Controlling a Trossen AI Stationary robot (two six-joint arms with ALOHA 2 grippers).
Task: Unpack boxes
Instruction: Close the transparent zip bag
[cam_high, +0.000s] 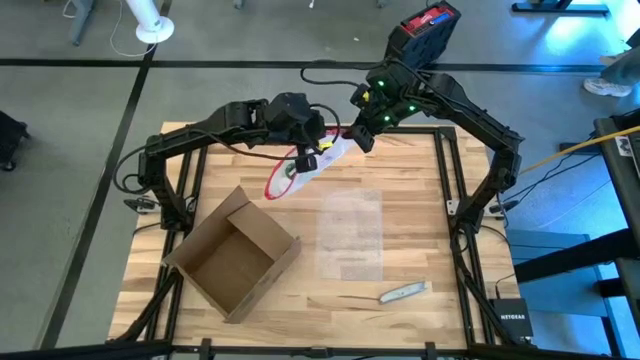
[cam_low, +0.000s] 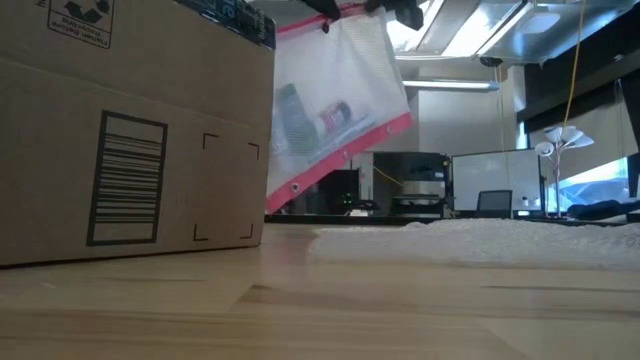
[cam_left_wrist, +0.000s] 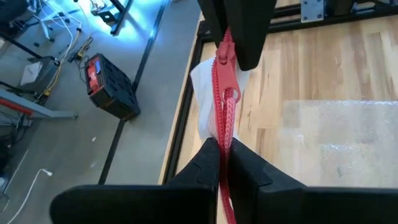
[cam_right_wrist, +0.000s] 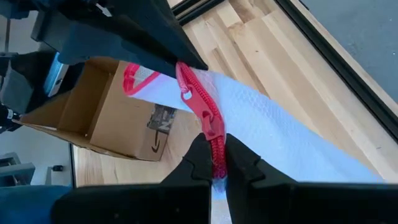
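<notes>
Corrugated brown box (cam_high: 232, 254) sits open beside crinkly bubble wrap (cam_high: 351, 234).

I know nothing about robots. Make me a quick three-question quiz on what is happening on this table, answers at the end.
1. True or false: both grippers are shut on the clear pouch, holding it up off the table.
2. Which part of the pouch do the left gripper and the right gripper pinch? A the red zipper edge, B a bottom corner, C the middle of the clear side.
3. Fill in: the cardboard box sits on the table with its top ____.

Key
1. True; the low view shows it hanging in the air.
2. A, as both wrist views show.
3. Open; from above its inside looks empty.
</notes>
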